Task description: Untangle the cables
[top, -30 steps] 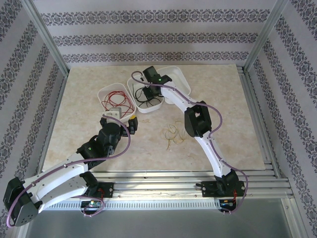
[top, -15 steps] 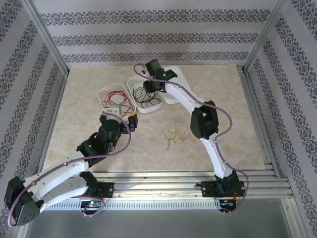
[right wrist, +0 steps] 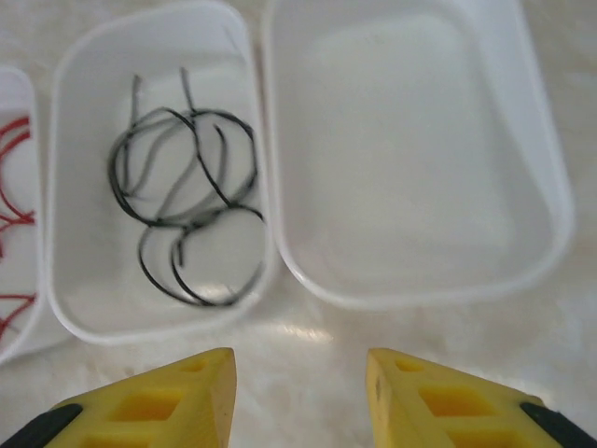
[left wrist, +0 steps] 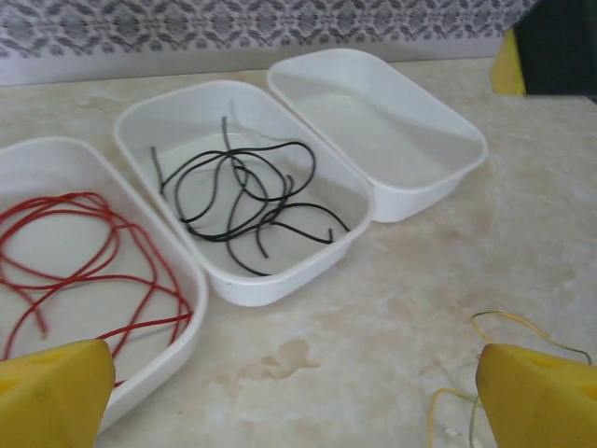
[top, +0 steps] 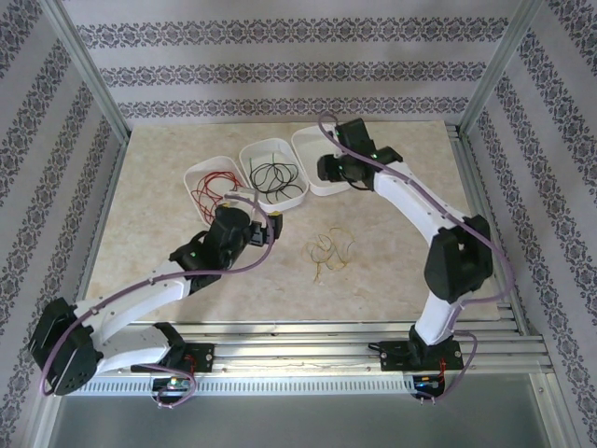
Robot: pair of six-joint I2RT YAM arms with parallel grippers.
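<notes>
Marbled tabletop [top: 140, 187] carries the tan cables [top: 323, 252], limp and featherlight, so I'd pinch one loose end; left gripper [left wrist: 297, 397] gapes wide, right gripper [right wrist: 298, 373] parted and empty.

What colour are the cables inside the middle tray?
The cables are black, clearest in the right wrist view.

Three white trays [left wrist: 270, 285] are set side by side on the marbled beige table [top: 159, 187]. A loose tangle of yellowish-tan cables [top: 328, 254] is laid on the bare top near them.
</notes>
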